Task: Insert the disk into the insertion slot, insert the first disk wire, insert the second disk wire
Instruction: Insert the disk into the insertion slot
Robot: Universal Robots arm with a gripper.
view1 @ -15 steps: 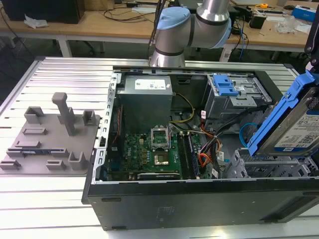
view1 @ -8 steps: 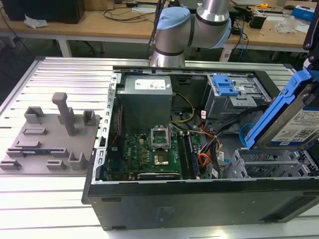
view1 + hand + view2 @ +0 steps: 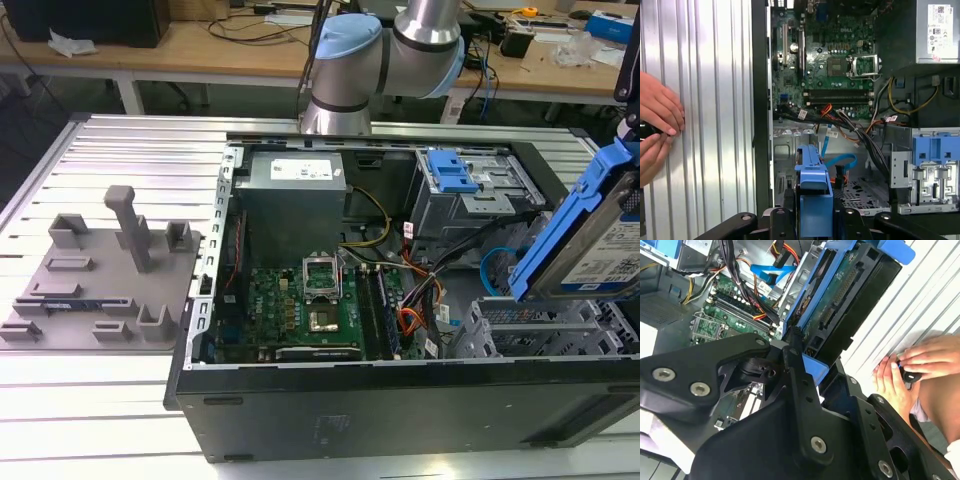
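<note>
My gripper (image 3: 807, 354) is shut on the disk (image 3: 840, 305), a drive in a bright blue carrier. In the exterior view the disk (image 3: 600, 245) hangs tilted at the right edge, label side showing, above the insertion slot (image 3: 535, 330), a low perforated grey cage in the open computer case. In the first wrist view the disk (image 3: 814, 192) appears edge-on between my fingers, with the insertion slot (image 3: 865, 187) just beyond it. A blue flat cable (image 3: 845, 162) and a bundle of coloured wires (image 3: 850, 122) lie at the cage's mouth.
A taller grey bay with a blue latch (image 3: 455, 175) stands behind the cage. The motherboard (image 3: 300, 310) and power supply (image 3: 295, 180) fill the case's other half. A person's hands (image 3: 657, 125) rest on the ribbed table beside the case, holding a small black object. A grey fixture plate (image 3: 100, 270) lies at the exterior view's left.
</note>
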